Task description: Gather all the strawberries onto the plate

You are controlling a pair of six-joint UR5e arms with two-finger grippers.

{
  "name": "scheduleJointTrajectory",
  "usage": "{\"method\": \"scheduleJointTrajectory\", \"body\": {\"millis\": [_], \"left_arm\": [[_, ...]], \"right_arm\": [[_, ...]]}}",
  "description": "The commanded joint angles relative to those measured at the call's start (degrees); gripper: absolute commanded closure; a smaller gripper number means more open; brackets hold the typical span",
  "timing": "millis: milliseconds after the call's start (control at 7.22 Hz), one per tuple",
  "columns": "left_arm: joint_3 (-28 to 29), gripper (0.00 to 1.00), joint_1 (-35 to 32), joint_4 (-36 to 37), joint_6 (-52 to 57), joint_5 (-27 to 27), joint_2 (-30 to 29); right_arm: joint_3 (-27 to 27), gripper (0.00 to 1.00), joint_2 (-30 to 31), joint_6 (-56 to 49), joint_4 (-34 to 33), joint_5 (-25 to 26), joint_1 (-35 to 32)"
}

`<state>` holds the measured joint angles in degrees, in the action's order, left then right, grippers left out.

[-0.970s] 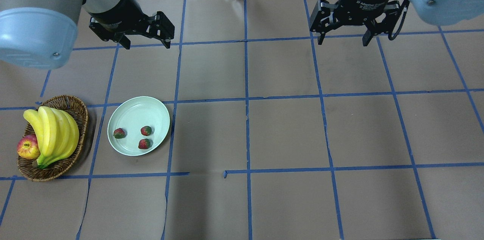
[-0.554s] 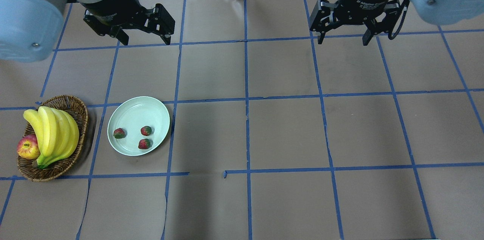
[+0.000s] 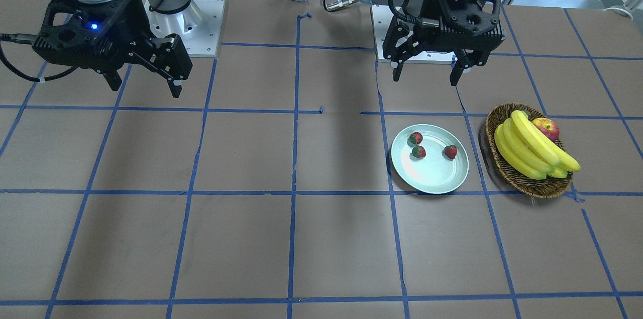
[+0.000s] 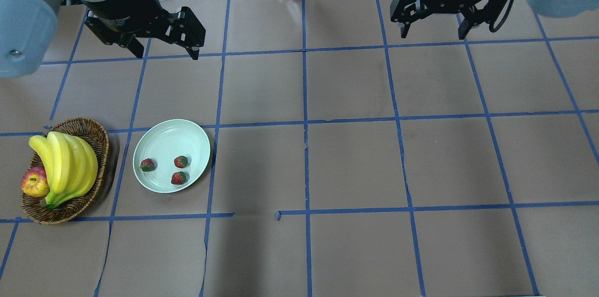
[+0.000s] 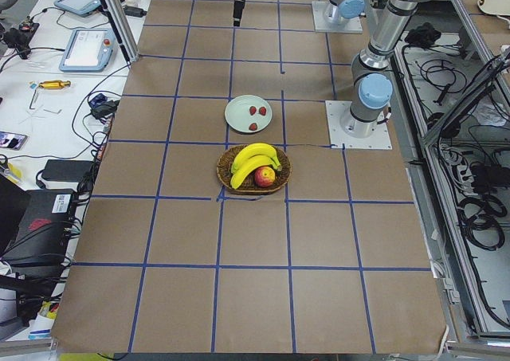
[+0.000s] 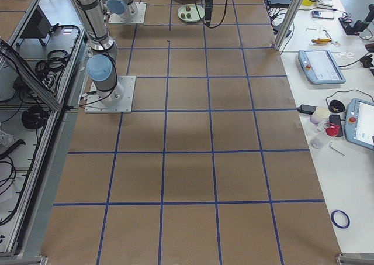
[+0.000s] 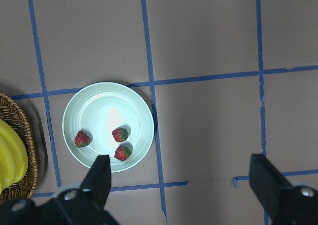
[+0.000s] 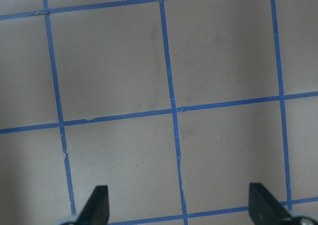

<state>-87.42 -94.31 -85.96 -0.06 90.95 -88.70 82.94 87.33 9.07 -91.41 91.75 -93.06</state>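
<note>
Three small red strawberries (image 4: 148,164) (image 4: 180,162) (image 4: 179,177) lie inside the pale mint-green plate (image 4: 171,136) on the left half of the table. They also show in the front view (image 3: 450,151) and in the left wrist view (image 7: 120,134). My left gripper (image 4: 166,52) is open and empty, high above the table, beyond the plate. My right gripper (image 4: 434,34) is open and empty, high over the far right of the table. In the right wrist view its fingertips (image 8: 97,205) frame bare table.
A brown wicker basket (image 4: 89,129) with bananas (image 4: 65,166) and a red-yellow apple (image 4: 34,181) stands just left of the plate. Cables and boxes lie beyond the table's far edge. Blue tape lines cross the brown table cover.
Both arms have moved only a little, the left one mainly upward. The strawberries, plate and basket have not moved.
</note>
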Motion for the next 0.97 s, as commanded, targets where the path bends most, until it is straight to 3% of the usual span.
{"method": "scheduleJointTrajectory", "body": {"millis": [0, 277, 831], "left_arm": [[-0.2, 0.0, 0.1, 1.1, 1.1, -0.1, -0.3], [-2.7, 0.0, -0.1, 4.0, 0.2, 0.4, -0.3], [-1.9, 0.0, 0.0, 4.0, 0.0, 0.6, 0.1]], "right_arm": [[-0.3, 0.0, 0.0, -1.0, -0.5, 0.1, 0.3], [-0.6, 0.0, 0.4, -1.0, -0.4, 0.0, 0.0], [0.3, 0.0, 0.5, -0.8, 0.2, 0.0, -0.5]]}}
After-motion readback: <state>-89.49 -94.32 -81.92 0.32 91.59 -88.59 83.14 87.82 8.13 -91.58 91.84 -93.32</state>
